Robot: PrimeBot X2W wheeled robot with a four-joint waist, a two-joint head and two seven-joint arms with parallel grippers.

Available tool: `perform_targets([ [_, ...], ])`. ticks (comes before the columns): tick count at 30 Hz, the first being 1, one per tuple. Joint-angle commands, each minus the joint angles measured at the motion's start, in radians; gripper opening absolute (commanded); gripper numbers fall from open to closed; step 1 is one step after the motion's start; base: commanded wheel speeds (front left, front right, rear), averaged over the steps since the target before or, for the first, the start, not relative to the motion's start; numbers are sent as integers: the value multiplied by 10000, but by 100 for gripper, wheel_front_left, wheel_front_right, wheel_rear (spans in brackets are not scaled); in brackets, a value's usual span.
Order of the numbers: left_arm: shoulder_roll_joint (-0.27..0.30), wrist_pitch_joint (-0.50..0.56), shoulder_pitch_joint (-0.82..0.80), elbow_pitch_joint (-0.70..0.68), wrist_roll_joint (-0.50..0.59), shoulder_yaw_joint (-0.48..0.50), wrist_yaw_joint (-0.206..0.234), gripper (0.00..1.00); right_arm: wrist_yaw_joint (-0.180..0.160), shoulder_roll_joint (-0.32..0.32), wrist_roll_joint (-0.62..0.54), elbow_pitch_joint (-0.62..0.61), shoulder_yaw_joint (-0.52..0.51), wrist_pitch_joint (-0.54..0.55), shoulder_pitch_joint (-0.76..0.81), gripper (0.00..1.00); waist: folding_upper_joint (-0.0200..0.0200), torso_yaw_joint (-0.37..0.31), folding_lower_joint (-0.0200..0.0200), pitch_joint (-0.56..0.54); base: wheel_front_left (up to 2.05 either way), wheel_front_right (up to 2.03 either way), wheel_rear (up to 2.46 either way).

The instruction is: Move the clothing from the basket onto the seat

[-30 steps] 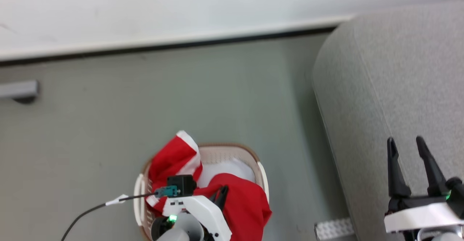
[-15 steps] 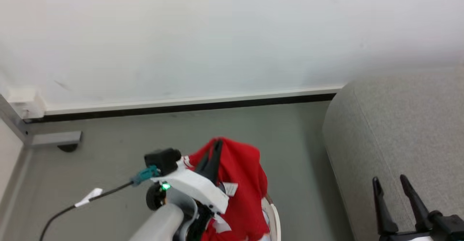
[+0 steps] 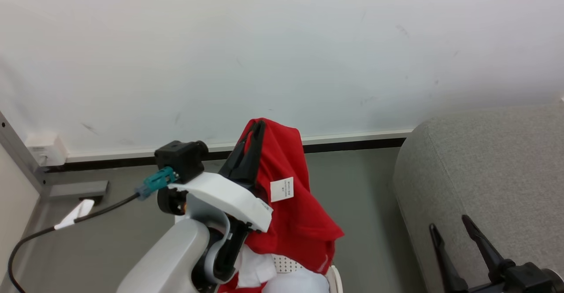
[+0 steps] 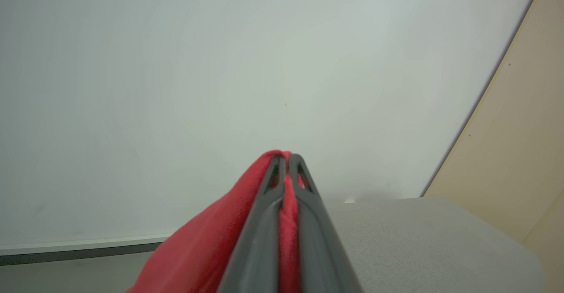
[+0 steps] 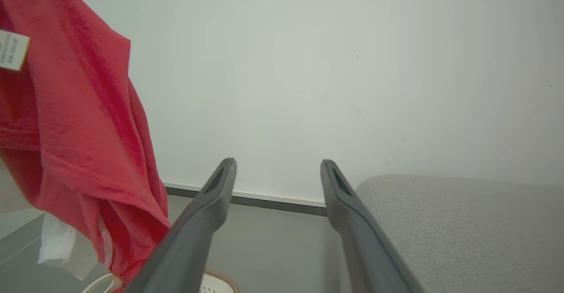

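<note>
Dangling from the left gripper (image 3: pixel 257 125), the bright red soft fabric clothing (image 3: pixel 299 213) hangs high in front of the pale wall (image 3: pixel 282 55), small white label (image 3: pixel 282 189) facing the head camera. The jaws are pinched tight on a fold of red fabric; the left wrist view shows it squeezed between them right up to the tips.

The lower end of the clothing reaches down to the cream-white plastic laundry basket (image 3: pixel 333 280), which just peeks in at the bottom edge, so I'd guess it isn't fully clear yet. The large grey fabric-upholstered seat (image 3: pixel 484 169) is off to the right, well apart from the clothing, with a strip of grey floor (image 3: pixel 361 187) between. The right gripper (image 3: pixel 450 223) sits low in front of the seat, jaws spread wide, holding nothing.

What could go wrong imo:
- It's only gripped by one fold, so a quick swing could make it slide out onto the floor.
- The trailing end might snag the basket rim and drag or tip it.
- Some white cloth (image 3: pixel 253 273) bunches under the red; can't tell if it's trim or something else riding along.
- It could drape over the right gripper's open fingers on the way over.
</note>
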Motion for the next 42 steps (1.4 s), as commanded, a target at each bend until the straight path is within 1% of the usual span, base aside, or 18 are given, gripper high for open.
perform_targets([
  [1, 111, 91, -22, -258, 148, -10, 96, 0, -21, -243, 128, -175, 307, 5, -121, 100, -1, 15, 2, -59, 0, 0, 0],
  [4, 177, 252, 64, -583, 164, -98, 197, 0, -21, -553, 315, -445, 935, 7, -315, 100, -1, 70, 2, -90, 0, 0, 0],
  [7, 173, 362, 144, -853, 196, -217, 238, 0, -21, -984, 556, -712, 1793, 7, -553, 100, -1, 140, 2, -79, 0, 0, 0],
  [12, 43, 500, 220, -1145, 213, -490, 259, 0, -21, -1719, 852, -964, 3590, 7, -1389, 100, -1, 221, 2, -22, 0, 0, 0],
  [15, -53, 538, 239, -1141, 244, -630, 253, 0, -21, -2036, 920, -712, 4749, 7, -2102, 100, -1, 233, 2, -3, 0, 0, 0],
  [18, -156, 562, 231, -1029, 247, -758, 233, 0, -23, -1996, 942, -278, 5663, 43, -2922, 100, -1, 236, 2, 7, 0, 0, 0],
  [19, -156, 562, 231, -1029, 247, -758, 233, 0, -23, -1996, 942, -278, 5663, 43, -2922, 100, -1, 236, 2, 7, 0, 0, 0],
  [21, -244, 568, 177, -960, 258, -837, 204, 0, -21, -1843, 751, 121, 6049, 75, -3376, 100, -1, 234, 2, 7, 0, 0, 0],
  [24, -375, 569, 64, -854, 291, -927, 207, 0, -21, -1328, 491, 954, 6344, 135, -3841, 100, -1, 225, 2, 1, 0, 0, 0],
  [28, -528, 606, -59, -705, 329, -1092, 181, 0, -21, -359, 276, 2198, 6425, 96, -4260, 100, -1, 250, 2, -10, 0, 0, 0],
  [30, -625, 633, -95, -604, 327, -1161, 165, 0, -21, 92, -14, 2720, 6274, 63, -4407, 100, -1, 267, 2, -24, 0, 0, 0],
  [31, -706, 644, -151, -515, 336, -1220, 159, 0, -21, 437, -288, 3138, 6126, 21, -4459, 100, -1, 293, 2, -26, 0, 0, 0],
  [33, -769, 654, -170, -446, 336, -1292, 133, 0, -21, 658, -646, 3500, 5968, 0, -4488, 100, -1, 328, 2, -41, 0, 0, 0],
  [39, -888, 700, -186, -399, 244, -1437, 49, 0, -21, 994, -1095, 4030, 5575, -3, -4541, 100, -1, 381, 2, -97, 0, 0, 0],
  [40, -906, 700, -182, -412, 224, -1466, 37, 0, -21, 1026, -1146, 4073, 5479, -3, -4562, 89, -1, 384, 2, -105, 0, 0, 0],
  [41, -928, 713, -174, -425, 207, -1482, 35, 0, -23, 1059, -1173, 4094, 5423, -5, -4574, 41, -1, 384, 2, -116, 0, 0, 0],
  [42, -945, 721, -162, -436, 190, -1495, 11, 0, -21, 1098, -1114, 4143, 5387, -6, -4546, 0, -1, 384, 2, -128, 0, 0, 0],
])
